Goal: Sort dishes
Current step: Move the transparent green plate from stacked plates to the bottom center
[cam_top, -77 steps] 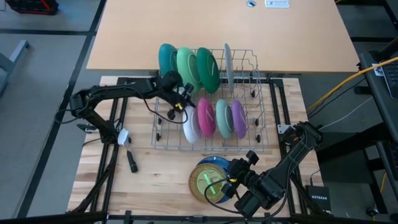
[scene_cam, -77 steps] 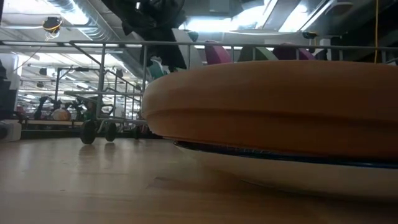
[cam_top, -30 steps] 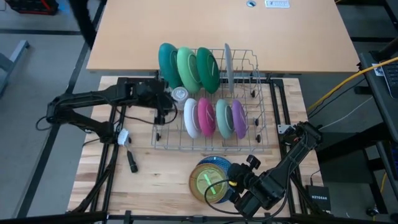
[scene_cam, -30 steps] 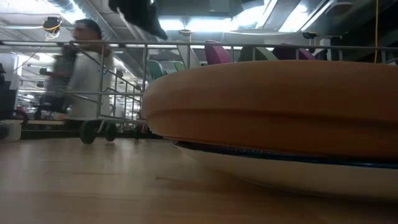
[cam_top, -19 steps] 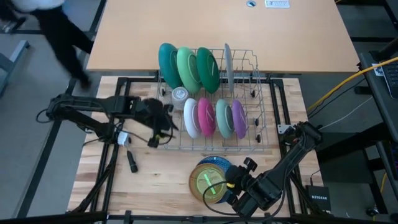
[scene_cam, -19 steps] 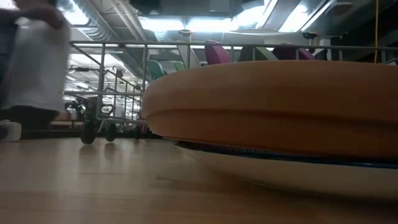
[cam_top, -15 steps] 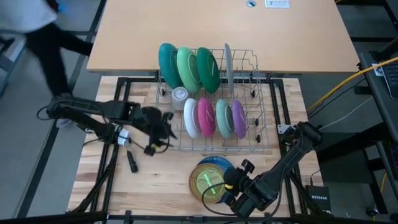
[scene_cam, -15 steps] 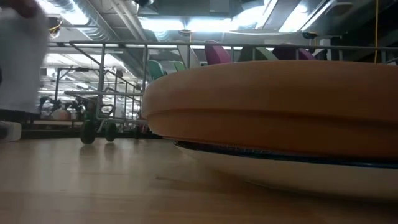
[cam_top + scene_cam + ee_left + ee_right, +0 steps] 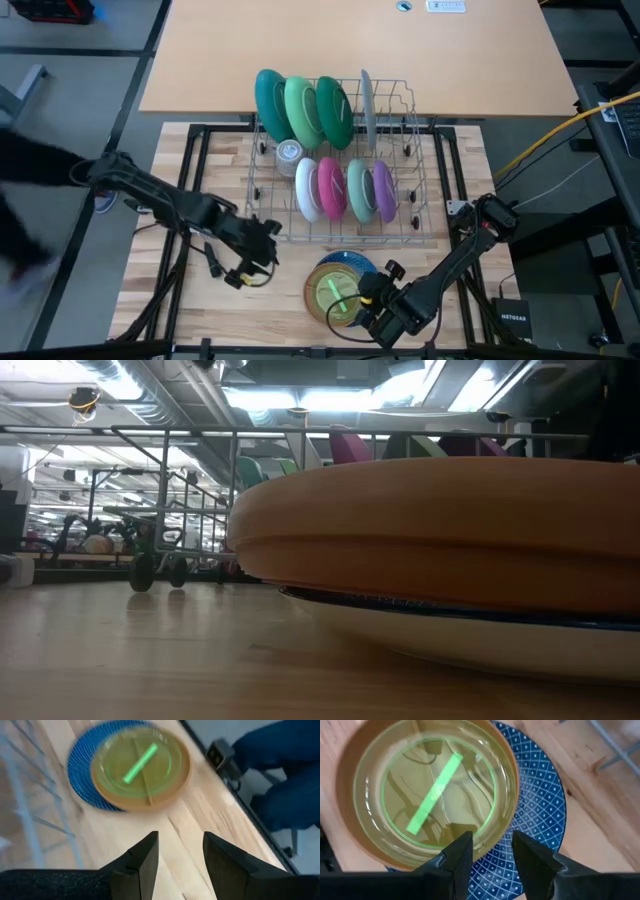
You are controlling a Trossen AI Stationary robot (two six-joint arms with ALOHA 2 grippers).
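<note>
I see the left gripper [image 9: 262, 250] raised over the desk [image 9: 275, 290] at lower left of centre, jaws spread, holding nothing. The right gripper [image 9: 367, 300] sits at bottom centre beside the tan bowl [image 9: 330, 291], jaws parted above its rim. That bowl rests on a blue plate [image 9: 540, 815]. The other dishes [image 9: 320, 110] stand upright in the wire rack [image 9: 400, 225] at centre.

The table [image 9: 280, 290] is pale, smooth wood with visible grain. The rack [image 9: 415, 165] is thin metal wire. The tan bowl [image 9: 355, 785] looks matt; its green inside [image 9: 470, 810] is glossy.
</note>
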